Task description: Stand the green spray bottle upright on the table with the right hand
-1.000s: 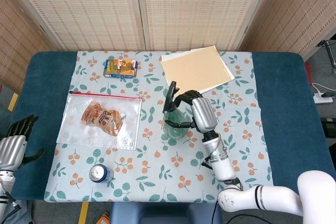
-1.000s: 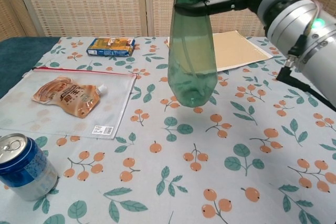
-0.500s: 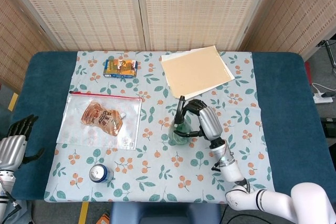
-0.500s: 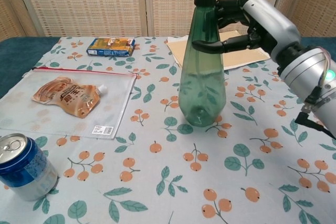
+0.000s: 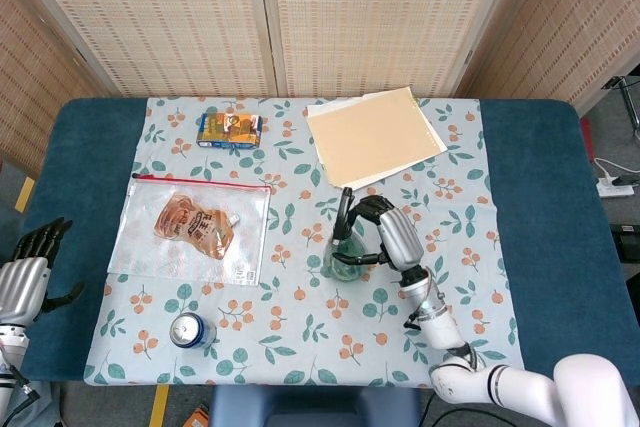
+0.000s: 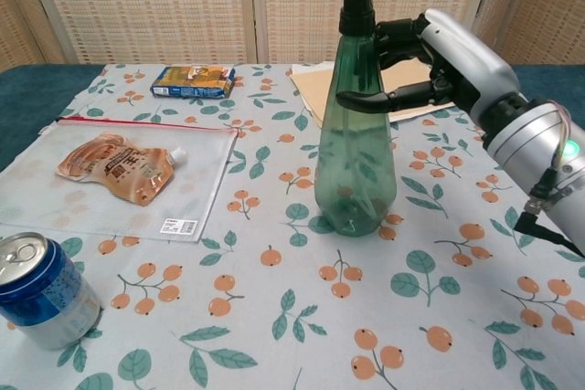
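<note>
The green spray bottle (image 6: pixel 355 143) stands upright on the flowered tablecloth, its base on the cloth, also seen from above as the green spray bottle (image 5: pixel 346 247). My right hand (image 6: pixel 430 57) wraps its fingers around the bottle's upper neck just below the black trigger head; in the head view my right hand (image 5: pixel 388 235) sits right of the bottle. My left hand (image 5: pixel 30 272) hangs off the table's left edge, fingers apart, holding nothing.
A clear zip bag with an orange pouch (image 6: pixel 123 171) lies at the left. A blue can (image 6: pixel 41 288) stands at the near left. A small snack box (image 6: pixel 193 81) and a tan folder (image 5: pixel 373 134) lie at the back.
The bottle came down from a raised, tilted hold and now stands upright with its base on the cloth. My right hand lowered with it and still holds the neck.
</note>
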`<state>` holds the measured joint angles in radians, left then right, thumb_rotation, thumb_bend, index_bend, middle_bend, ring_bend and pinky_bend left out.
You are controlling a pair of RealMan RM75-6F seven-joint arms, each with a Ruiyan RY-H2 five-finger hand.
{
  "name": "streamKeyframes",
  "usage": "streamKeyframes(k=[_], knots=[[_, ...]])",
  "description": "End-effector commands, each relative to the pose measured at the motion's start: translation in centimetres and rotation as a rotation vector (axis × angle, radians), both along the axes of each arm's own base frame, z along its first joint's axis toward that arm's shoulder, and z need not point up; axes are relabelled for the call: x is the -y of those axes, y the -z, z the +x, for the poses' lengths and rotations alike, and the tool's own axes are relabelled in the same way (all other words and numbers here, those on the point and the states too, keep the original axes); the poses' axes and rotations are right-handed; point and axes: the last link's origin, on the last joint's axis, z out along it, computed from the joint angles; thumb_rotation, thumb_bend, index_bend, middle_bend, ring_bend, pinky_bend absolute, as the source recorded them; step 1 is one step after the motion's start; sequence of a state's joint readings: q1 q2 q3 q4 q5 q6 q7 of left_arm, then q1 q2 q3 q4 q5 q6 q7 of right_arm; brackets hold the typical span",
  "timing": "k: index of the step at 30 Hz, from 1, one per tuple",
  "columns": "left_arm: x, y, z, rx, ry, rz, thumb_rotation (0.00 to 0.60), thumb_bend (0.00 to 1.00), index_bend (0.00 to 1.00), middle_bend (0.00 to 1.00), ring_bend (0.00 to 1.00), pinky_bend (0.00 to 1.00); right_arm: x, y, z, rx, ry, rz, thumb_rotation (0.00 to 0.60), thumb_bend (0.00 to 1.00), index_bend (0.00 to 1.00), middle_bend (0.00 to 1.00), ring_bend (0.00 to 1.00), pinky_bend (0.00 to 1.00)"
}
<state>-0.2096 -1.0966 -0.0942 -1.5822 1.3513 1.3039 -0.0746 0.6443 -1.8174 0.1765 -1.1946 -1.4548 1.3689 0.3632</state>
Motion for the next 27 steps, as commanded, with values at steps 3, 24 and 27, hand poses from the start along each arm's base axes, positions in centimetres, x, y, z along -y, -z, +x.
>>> streamKeyframes(k=[3,24,27], knots=[[0.02,0.01,0.01,-0.003,-0.001,0.000,0.600,0.25,0.00,0.00,0.00,0.05,-0.20,0.17,-0.29,-0.012,-0.004,0.009,0.600,0.00,0.83,0.62,0.37,0.28],[0.02,0.07,0.03,-0.001,-0.004,-0.001,0.600,0.25,0.00,0.00,0.00,0.05,-0.47,-0.07,-0.97,-0.039,-0.024,0.027,0.600,0.00,0.67,0.61,0.28,0.28],[0.04,0.07,0.00,-0.003,-0.006,-0.002,0.600,0.25,0.00,0.00,0.00,0.05,-0.50,-0.14,-1.04,-0.042,-0.022,0.033,0.600,0.00,0.65,0.60,0.28,0.28]])
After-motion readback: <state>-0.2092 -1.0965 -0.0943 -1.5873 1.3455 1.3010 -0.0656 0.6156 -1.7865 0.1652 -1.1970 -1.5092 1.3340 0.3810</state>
